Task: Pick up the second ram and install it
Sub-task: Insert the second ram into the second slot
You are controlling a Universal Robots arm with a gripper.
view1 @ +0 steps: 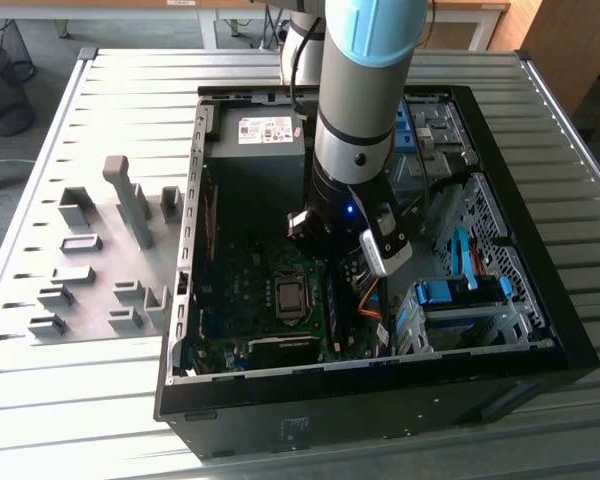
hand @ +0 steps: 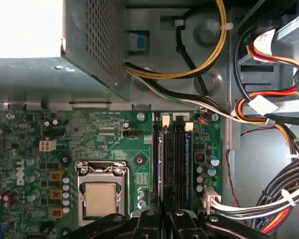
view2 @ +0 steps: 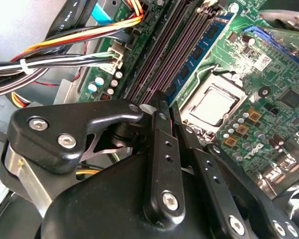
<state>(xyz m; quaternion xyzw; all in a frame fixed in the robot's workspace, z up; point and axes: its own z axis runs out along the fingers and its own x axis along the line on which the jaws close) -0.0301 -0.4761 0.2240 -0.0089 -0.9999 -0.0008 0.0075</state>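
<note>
Now the claw (view2: 162,107) sits over the second ram (view2: 199,52), seated.

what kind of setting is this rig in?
Probably a lab or workshop bench for PC assembly: an open computer case lies on a slatted metal table, grey fixture blocks sit beside it, and the arm's tool is over the motherboard's memory slots.

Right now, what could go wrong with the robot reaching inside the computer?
1. The gripper sits right over the memory slots; pushing down slightly off line might bend a slot.
2. The cable bundle runs close beside those slots, so a wire might get snagged.
3. The processor lies bare nearby and could get bumped.
</note>
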